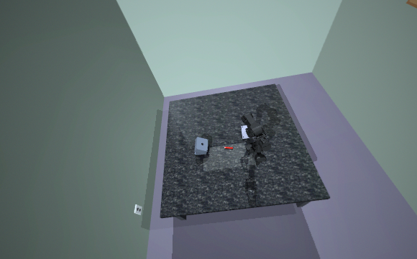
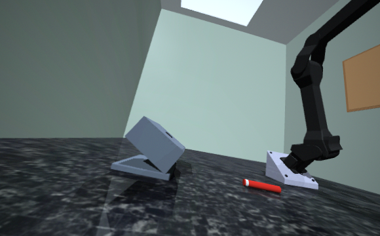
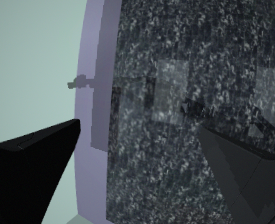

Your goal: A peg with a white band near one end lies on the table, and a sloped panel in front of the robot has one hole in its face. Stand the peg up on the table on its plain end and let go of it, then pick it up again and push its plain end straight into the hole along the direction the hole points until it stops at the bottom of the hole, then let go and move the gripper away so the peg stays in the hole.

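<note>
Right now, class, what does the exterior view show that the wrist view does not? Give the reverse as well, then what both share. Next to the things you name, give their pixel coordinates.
Only the exterior view: the red peg (image 1: 228,147) (image 2: 264,186) lying on its side, its white band (image 2: 247,183), the sloped panel (image 1: 201,144) (image 2: 154,142) with its hole (image 1: 202,144) (image 2: 169,134), and the arm's pale wedge-shaped base (image 1: 244,136) (image 2: 272,172).

Only the wrist view: the open end effector (image 3: 141,129), nothing between its fingers, and the purple floor (image 3: 90,175).

Both: the dark speckled tabletop (image 2: 78,210) (image 3: 148,185) and a pale green wall (image 2: 216,92) (image 3: 28,60).
</note>
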Robot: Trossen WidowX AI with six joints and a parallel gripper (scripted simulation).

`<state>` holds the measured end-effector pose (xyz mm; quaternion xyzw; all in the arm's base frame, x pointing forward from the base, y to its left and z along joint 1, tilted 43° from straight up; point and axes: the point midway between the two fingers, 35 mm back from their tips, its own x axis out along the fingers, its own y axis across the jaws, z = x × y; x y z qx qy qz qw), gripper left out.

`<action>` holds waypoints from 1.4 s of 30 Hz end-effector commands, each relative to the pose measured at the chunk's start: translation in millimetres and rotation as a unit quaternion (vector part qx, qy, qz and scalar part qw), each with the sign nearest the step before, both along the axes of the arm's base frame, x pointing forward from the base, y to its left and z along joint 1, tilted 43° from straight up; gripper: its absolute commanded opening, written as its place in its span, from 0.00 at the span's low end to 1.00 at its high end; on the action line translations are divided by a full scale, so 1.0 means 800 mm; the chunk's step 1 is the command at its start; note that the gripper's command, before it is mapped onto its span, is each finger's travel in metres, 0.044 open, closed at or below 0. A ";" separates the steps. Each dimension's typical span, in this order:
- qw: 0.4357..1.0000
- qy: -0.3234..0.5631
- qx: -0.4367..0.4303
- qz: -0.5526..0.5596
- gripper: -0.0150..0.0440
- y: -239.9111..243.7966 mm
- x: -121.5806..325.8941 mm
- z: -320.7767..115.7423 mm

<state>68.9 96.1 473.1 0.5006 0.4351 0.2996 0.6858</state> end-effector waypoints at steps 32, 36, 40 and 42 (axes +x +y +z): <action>0.912 0.091 -0.400 0.032 1.00 0.037 0.190 -0.273; 0.912 0.130 -0.387 0.047 1.00 0.009 0.210 -0.310; 0.917 0.164 -0.358 0.057 1.00 -0.023 0.223 -0.343; 0.922 0.178 -0.339 0.059 1.00 -0.040 0.228 -0.359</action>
